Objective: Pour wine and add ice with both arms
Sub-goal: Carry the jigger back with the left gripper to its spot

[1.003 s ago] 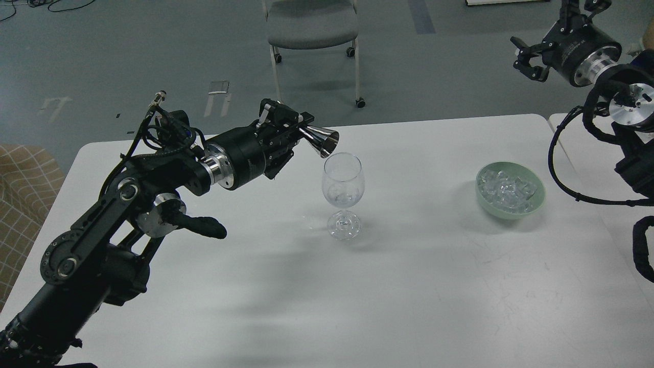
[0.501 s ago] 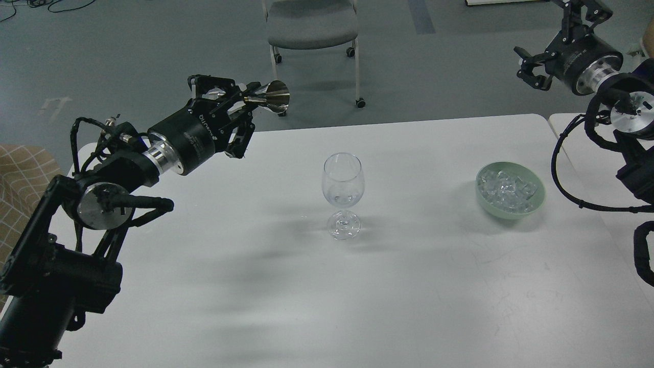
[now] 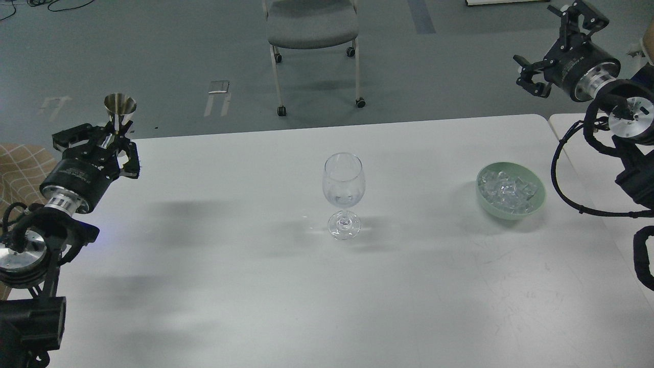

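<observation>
Head view puts the bare white table nearest, with nothing on its front half, which leaves both arms free room to swing in.

Further in, the wine glass stands upright near the table's middle, within reach of either side; a little clear liquid seems to sit low in its bowl, so the pour looks done or nearly so. To its right, well apart, the green bowl holds the ice, a heap of clear cubes on the right arm's side, presumably so that arm can fetch them.

At the left edge of the table the left gripper is closed on the narrow waist of a metal jigger, upright with its cup mouth facing up. Judging by that level hold well away from the glass, it is clear of the pouring spot and could be set down.

Farthest back, at the upper right, the right gripper hangs above and beyond the bowl, its 2 fingers spread wide with nothing between them, placed as if ready to drop toward the ice.
</observation>
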